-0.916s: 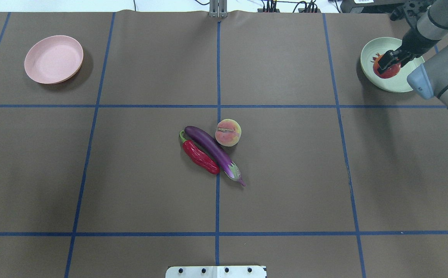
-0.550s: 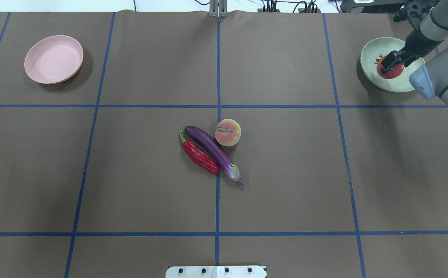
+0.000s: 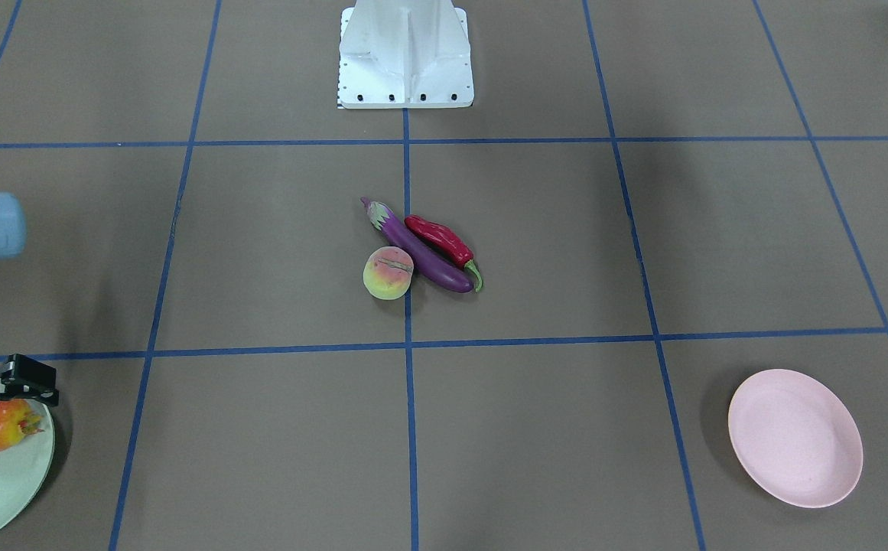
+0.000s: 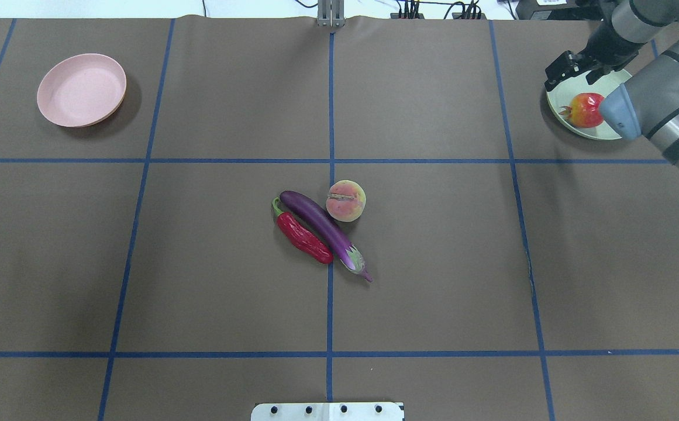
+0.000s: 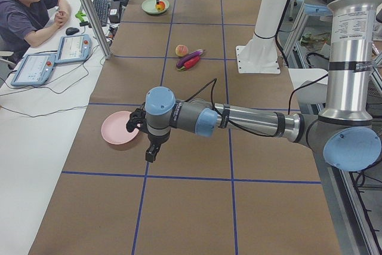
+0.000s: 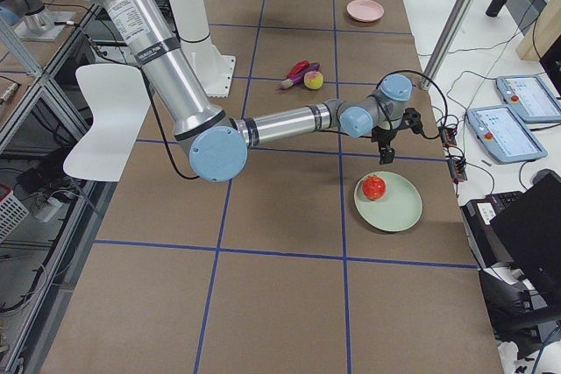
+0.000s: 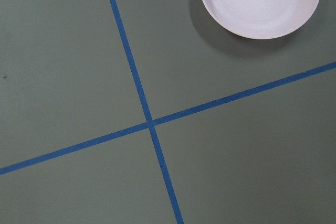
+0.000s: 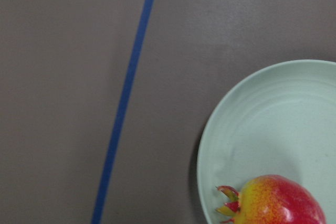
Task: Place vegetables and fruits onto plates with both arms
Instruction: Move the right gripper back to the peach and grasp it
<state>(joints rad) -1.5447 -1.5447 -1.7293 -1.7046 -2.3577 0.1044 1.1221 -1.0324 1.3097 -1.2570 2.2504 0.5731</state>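
While the pomegranate (image 4: 585, 109) lies on the mint plate (image 4: 595, 133), upper right in the overhead view, near the spread, empty right hand (image 4: 570, 71), the glossy eggplant (image 4: 320, 227) at centre looks slippery and is best pinched across its middle.

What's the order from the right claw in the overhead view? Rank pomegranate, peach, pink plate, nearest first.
1. Pomegranate: on the green plate, just beside the right claw.
2. Peach: mid-table, by the eggplant.
3. Pink plate: far across, on the left side.

Brown desk (image 4: 433, 292), gridded with blue tape lines (image 4: 331, 117); beside its long edge, seated person (image 5: 24, 10), two tablets (image 5: 74, 48), keyboard (image 5: 100, 9), mouse (image 5: 72, 30).
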